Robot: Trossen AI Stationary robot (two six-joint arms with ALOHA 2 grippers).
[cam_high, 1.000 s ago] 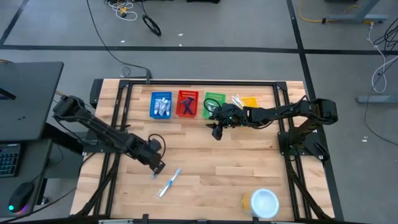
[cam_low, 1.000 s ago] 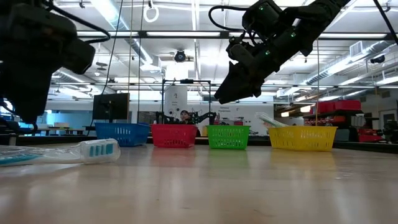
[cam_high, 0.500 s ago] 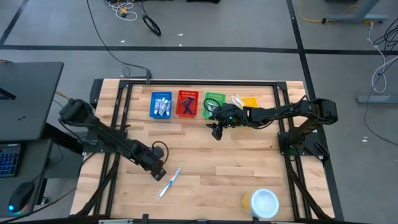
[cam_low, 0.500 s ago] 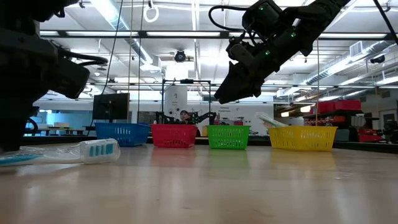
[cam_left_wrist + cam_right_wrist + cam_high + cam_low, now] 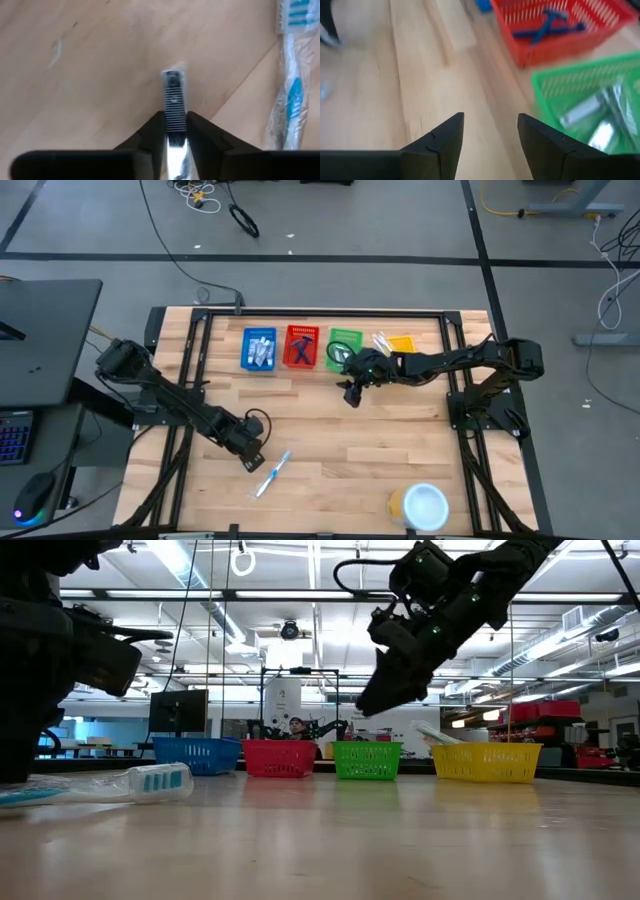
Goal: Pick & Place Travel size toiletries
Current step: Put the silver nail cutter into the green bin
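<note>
My left claw [image 5: 175, 122] has just narrowed from a wider gape and now pinches a slim silver packet [image 5: 174, 100] between its fingertips [image 5: 151, 131]; it has also dropped and slid toward the near edge of the surface [image 5: 330, 430] over the last second. That reads to me as the pick being made, so the lift and carry to a basket should come next. The packet looks flat on the wood still, though from the wrist view I can't be sure it has left the surface.

The left arm reaches low from the left edge toward the middle of the near half, wrist bent down, claw tip at the wood. Just beside it lies a wrapped toothbrush [image 5: 272, 473], untouched, nearer the front edge.

My right claw [image 5: 485, 131] hangs above the surface near the far edge, jaws apart and empty, in front of the green basket [image 5: 344, 347]; it has barely shifted. The red basket [image 5: 301, 346] holds blue razors, the blue basket [image 5: 259, 348] holds tubes, and the yellow basket [image 5: 398, 343] sits at the far right.
</note>
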